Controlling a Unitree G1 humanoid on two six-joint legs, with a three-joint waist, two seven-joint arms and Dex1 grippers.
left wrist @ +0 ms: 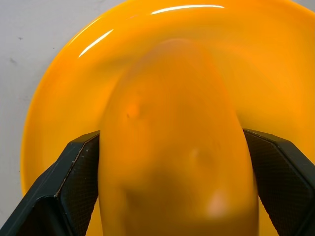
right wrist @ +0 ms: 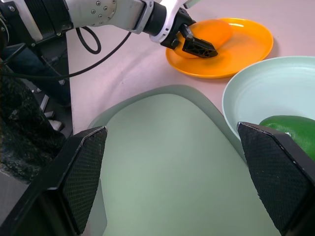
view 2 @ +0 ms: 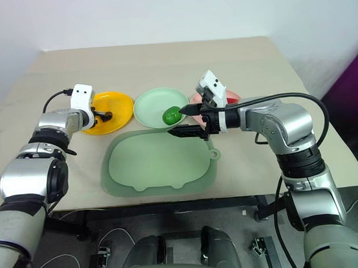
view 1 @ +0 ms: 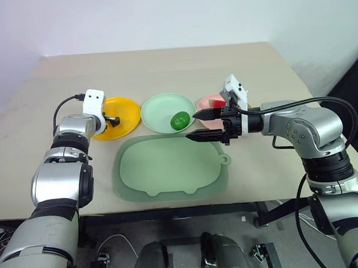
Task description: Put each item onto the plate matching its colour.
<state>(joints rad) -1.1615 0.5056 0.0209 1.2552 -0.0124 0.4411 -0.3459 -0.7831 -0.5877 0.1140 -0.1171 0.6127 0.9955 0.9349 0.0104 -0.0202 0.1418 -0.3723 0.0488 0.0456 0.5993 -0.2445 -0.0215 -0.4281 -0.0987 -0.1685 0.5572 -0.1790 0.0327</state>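
Bright, even light from overhead.
White glare streaks the yellow plate (left wrist: 59,73); the mango (left wrist: 177,147) between the fingers is blurred; table shadows are soft.

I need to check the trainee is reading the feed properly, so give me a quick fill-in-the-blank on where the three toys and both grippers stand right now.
1. The left gripper is closed on the ____, over the yellow plate.
2. The green fruit lies on the ____ plate.
3. The right gripper has its fingers ____, with nothing between them.
4. The watermelon wedge sits on the ____ plate.

Missing words: mango; mint green; open; pink
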